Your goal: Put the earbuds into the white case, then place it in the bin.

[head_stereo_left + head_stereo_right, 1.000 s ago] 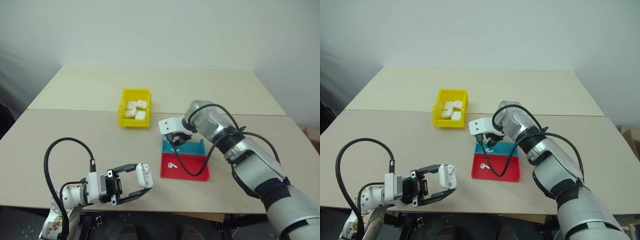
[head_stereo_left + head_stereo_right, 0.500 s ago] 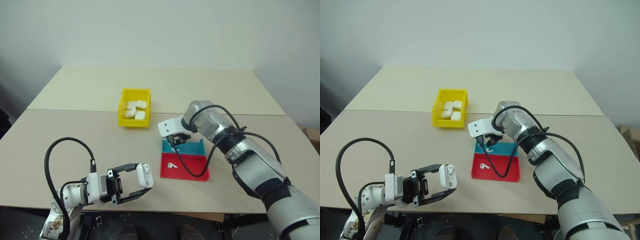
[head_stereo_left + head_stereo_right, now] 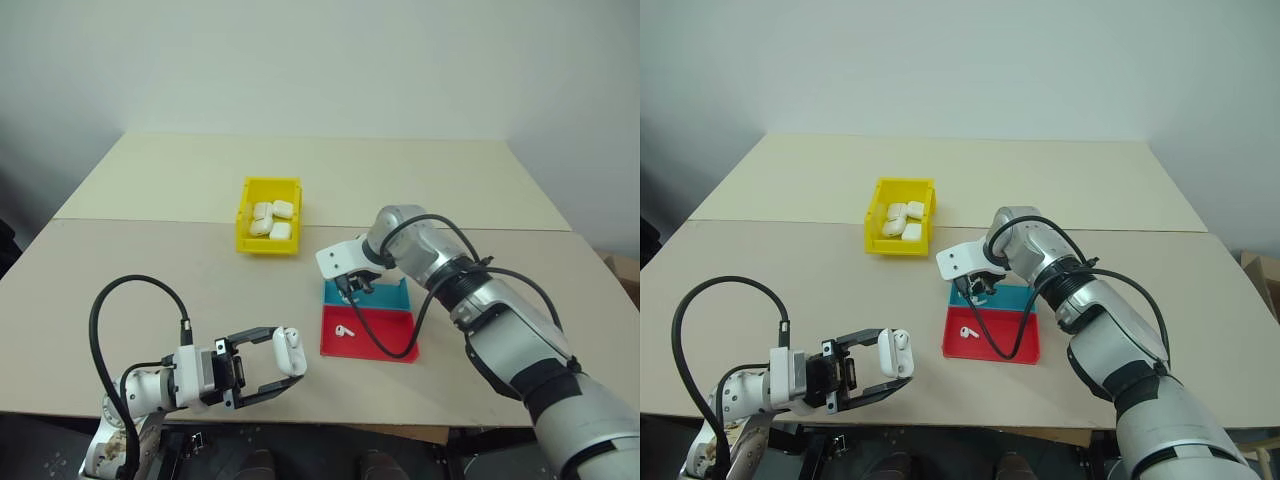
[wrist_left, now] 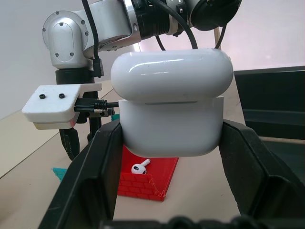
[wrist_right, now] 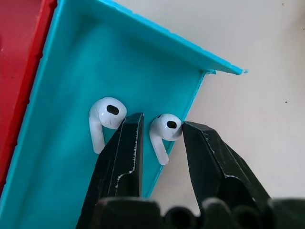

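Right wrist view puts my right gripper [image 5: 159, 131] over the blue half of the flat red-and-blue plastic tray [image 5: 62, 62], its two black fingers [image 5: 125, 152] straddling one tiny glossy white earbud [image 5: 165, 130]; one pad looks to be against the bud's head, but I cannot tell whether the other has met it, so I read the jaws as narrowed around it and not yet clamped. Just outside that other finger lies a second white earbud [image 5: 106, 116], also on the blue floor near the tray's corner wall. Out past the blue section, a third earbud [image 3: 344, 330] rests on the red half, nearest my own side. On the other arm, my left gripper [image 4: 171, 138] is clenched on the small rounded glossy white plastic case [image 4: 171, 102], which sits upright between the pads with its lid up, held off the beige tabletop [image 3: 150, 270] near the front edge and well apart from the tray. Farther out, beyond both hands, stands the small bright yellow rectangular plastic bin [image 3: 246, 232], and inside it I count several more identical white cases [image 3: 272, 220] lying loosely together.
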